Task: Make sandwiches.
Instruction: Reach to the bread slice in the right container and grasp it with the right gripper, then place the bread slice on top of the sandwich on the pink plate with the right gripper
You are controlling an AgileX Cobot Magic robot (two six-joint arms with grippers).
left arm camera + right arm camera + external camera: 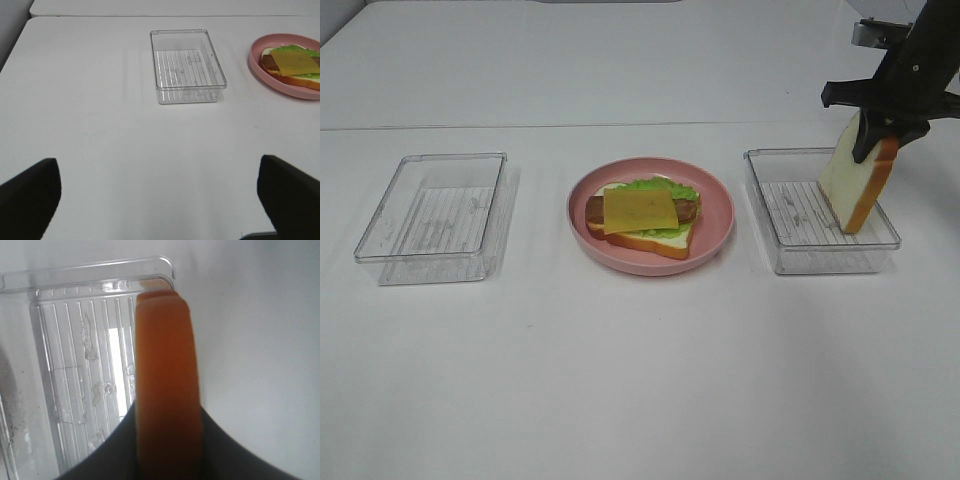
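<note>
An open sandwich (642,217) lies on the pink plate (715,245) in the middle: a bread slice, green lettuce, a sausage and a yellow cheese square (640,210) on top. It also shows in the left wrist view (291,67). My right gripper (876,138) is shut on a white bread slice (857,186) with orange-brown crust (167,385), held upright, its lower corner inside the right clear box (790,255). My left gripper (160,200) is open and empty over bare table, out of the exterior high view.
An empty clear plastic box (432,217) stands left of the plate and also shows in the left wrist view (186,65). The right clear box's ribbed floor (85,385) shows behind the slice. The white table has a seam along the back.
</note>
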